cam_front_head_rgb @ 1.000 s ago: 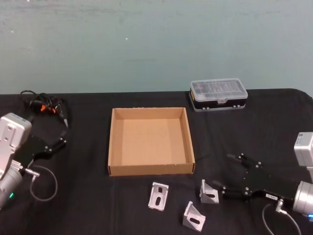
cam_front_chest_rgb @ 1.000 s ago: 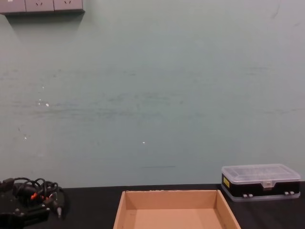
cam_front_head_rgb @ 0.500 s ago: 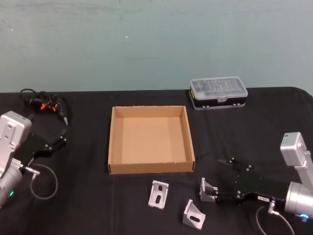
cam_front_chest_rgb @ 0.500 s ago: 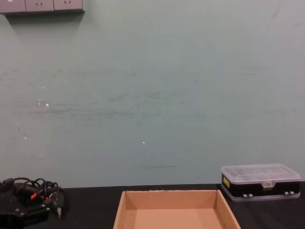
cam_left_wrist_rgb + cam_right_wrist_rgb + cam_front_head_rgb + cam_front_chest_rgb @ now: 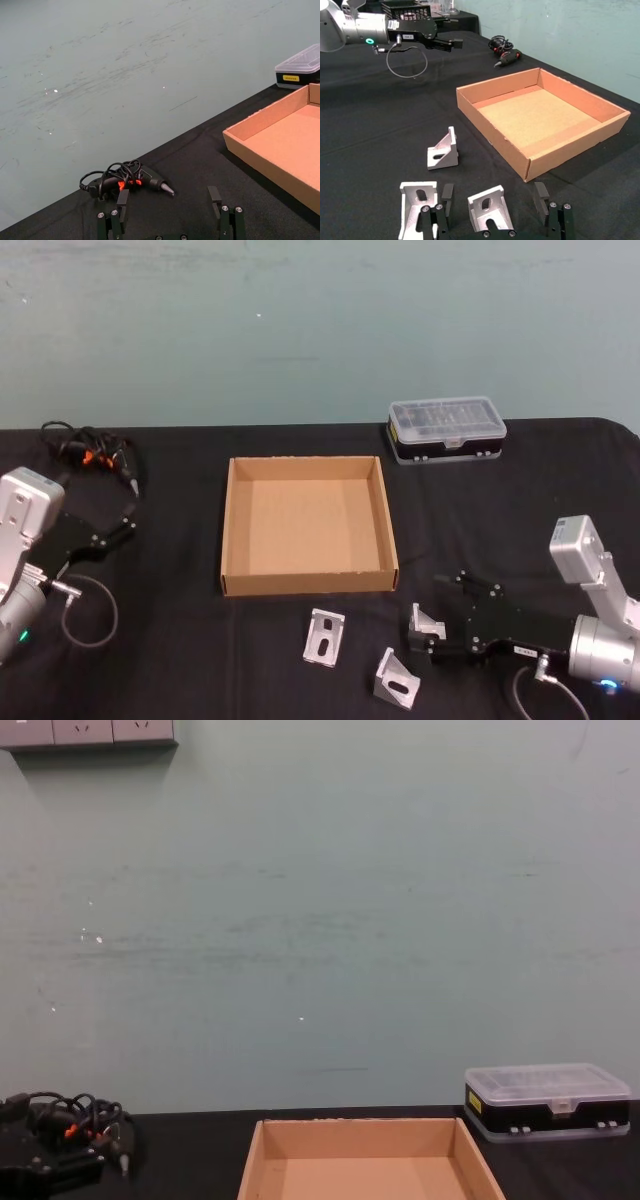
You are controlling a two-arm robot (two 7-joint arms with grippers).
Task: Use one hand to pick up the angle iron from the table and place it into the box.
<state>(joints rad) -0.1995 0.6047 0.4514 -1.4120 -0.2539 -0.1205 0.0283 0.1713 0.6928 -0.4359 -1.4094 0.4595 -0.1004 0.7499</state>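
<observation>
Jaws spread, the right gripper (image 5: 493, 193) is straddling an angle iron (image 5: 489, 211) just before the box (image 5: 490, 133)'s front wall; the left gripper (image 5: 167, 200) is idling, likewise spread.

Soft even light, faint shadows

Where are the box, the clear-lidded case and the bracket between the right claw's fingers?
box (image 5: 305, 585): head view, front wall.
case (image 5: 447, 420): head view, clear lid.
angle iron (image 5: 492, 210): right wrist view, slotted face.
</observation>
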